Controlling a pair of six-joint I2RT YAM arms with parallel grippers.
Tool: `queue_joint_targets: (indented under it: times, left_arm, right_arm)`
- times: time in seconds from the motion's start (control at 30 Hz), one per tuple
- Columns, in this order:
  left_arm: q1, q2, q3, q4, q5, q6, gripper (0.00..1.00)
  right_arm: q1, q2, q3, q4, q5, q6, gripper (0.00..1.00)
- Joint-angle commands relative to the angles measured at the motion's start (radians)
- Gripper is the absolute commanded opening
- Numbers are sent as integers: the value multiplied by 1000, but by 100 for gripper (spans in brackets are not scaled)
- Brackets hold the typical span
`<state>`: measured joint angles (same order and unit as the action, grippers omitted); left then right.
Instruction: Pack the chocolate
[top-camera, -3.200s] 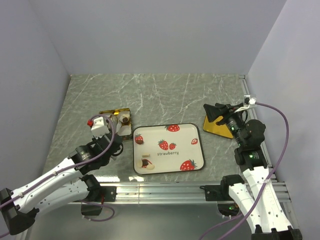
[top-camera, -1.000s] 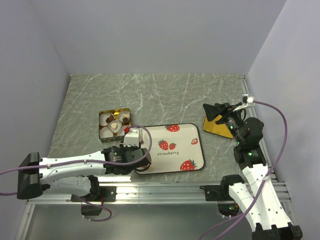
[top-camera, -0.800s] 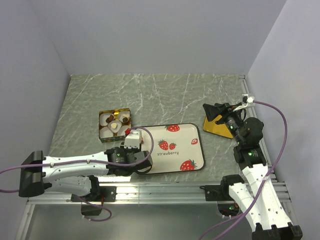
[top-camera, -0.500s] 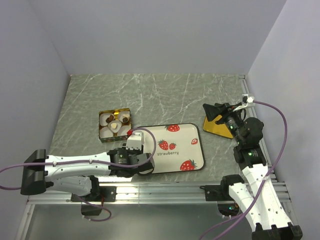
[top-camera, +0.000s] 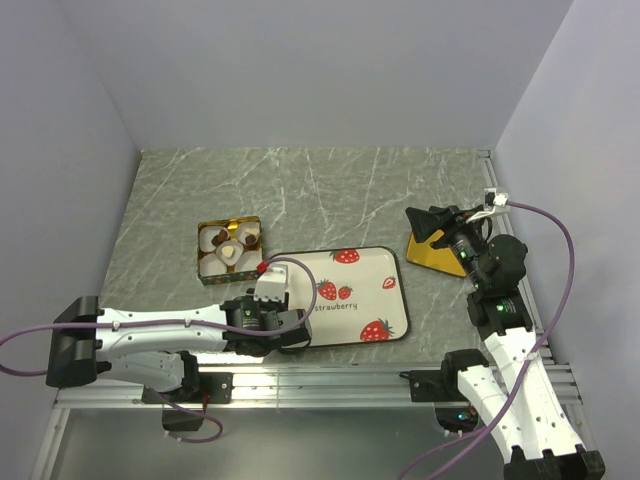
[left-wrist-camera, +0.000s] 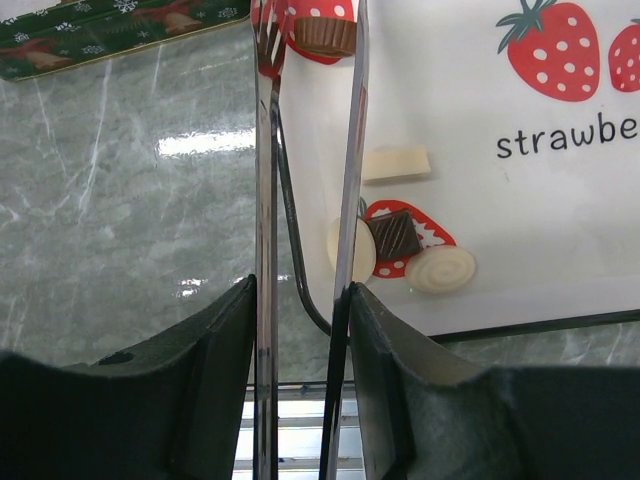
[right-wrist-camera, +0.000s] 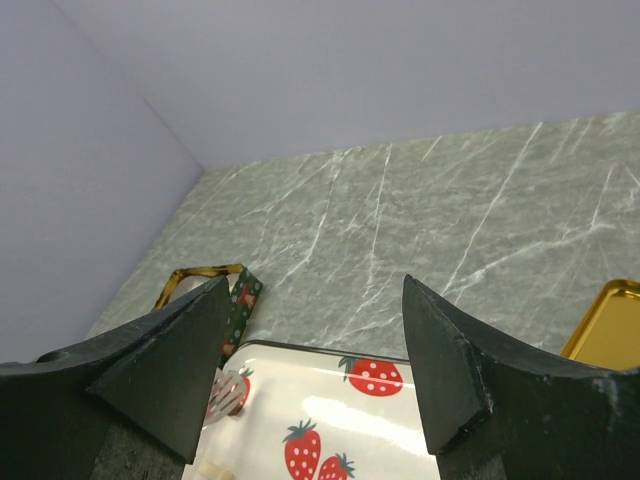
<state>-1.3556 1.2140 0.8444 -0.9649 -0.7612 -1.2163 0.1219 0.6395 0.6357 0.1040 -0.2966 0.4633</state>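
My left gripper (top-camera: 272, 285) is shut on metal tongs (left-wrist-camera: 265, 150) over the near left corner of the white strawberry tray (top-camera: 390, 262). In the left wrist view the tong arms straddle a brown chocolate cup (left-wrist-camera: 325, 35) lying on the tray (left-wrist-camera: 560, 240); whether they touch it I cannot tell. Nearer lie a cream bar (left-wrist-camera: 397, 163), a dark square (left-wrist-camera: 397, 235) and a cream swirl disc (left-wrist-camera: 441, 270). The gold tin (top-camera: 231, 250) with paper cups stands left of the tray. My right gripper (top-camera: 425, 222) is open and empty, raised at the right.
A gold lid (top-camera: 437, 255) lies tilted under my right gripper, right of the tray. The tin's green patterned side shows in the left wrist view (left-wrist-camera: 100, 25). Grey walls close in the marble table; a metal rail runs along its near edge.
My left arm has swung from the gold tin to the tray's near left corner, then edged right with the tongs. The right arm has not moved.
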Motion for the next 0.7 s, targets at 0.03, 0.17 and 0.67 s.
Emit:
queue_joint_targets:
  times: [0.03, 0.17, 0.67]
  left_arm:
    - [-8, 15, 48, -21, -20, -11, 47]
    - [-13, 21, 55, -28, -17, -6, 47]
    - [-16, 24, 61, -57, -4, -2, 45]
  right_arm:
    - [7, 2, 41, 34, 1, -8, 76]
    - [7, 2, 42, 34, -1, -8, 76]
    - [8, -1, 42, 33, 2, -6, 76]
